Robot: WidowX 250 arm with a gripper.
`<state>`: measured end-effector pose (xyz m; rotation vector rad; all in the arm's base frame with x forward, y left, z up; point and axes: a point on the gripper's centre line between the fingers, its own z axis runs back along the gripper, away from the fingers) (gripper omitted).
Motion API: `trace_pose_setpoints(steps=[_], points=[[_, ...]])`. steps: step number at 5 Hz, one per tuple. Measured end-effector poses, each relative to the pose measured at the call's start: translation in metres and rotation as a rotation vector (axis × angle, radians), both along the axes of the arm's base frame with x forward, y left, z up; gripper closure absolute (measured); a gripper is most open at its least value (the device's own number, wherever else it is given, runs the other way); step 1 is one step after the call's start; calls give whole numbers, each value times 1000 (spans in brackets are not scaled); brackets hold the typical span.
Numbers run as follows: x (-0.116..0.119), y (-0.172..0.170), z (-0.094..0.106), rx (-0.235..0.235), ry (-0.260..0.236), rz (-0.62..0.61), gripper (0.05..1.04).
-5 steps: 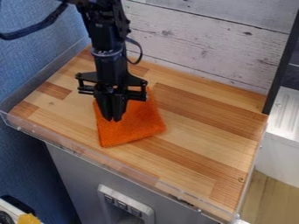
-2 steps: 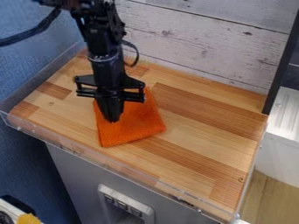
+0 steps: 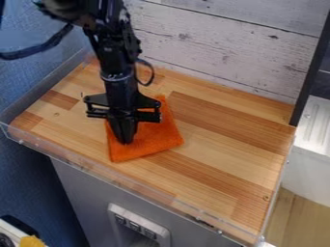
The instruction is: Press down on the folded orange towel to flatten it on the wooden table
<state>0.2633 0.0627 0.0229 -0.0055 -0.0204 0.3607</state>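
Observation:
The black gripper (image 3: pixel 126 141) hangs down over the left half of the wooden surface, its fingertips together at an orange cloth (image 3: pixel 154 140). It is shut on the cloth, at the cloth's left part. The cloth lies roughly square on the wood, with its near corner and right corner flat. The gripper and its wrist cover the cloth's upper left area.
The wooden table (image 3: pixel 222 140) has a clear raised edging (image 3: pixel 116 179) along its front and left. Whitewashed planks (image 3: pixel 219 46) stand behind it, and a dark upright post (image 3: pixel 312 72) rises at the right rear corner.
The fingers, slightly apart a second ago, have come together. The gripper has shifted a little toward the front, and the cloth's upper left edge has drawn slightly inward.

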Motion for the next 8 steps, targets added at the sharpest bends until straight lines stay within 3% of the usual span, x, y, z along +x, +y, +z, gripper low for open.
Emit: trace_pose_setpoints(steps=[2,3,4,5,6,7,8], points=[[5,-1,-8,13,25,28,998],[7,1,-3,13,31,-8,843],[4,14,5,-1,66,-49,582],[2,27,28,-10,64,-109,436],[0,28,34,-25,52,-138,726],[0,27,36,-23,26,-129,934],[5,23,33,-11,-6,-112,1020]])
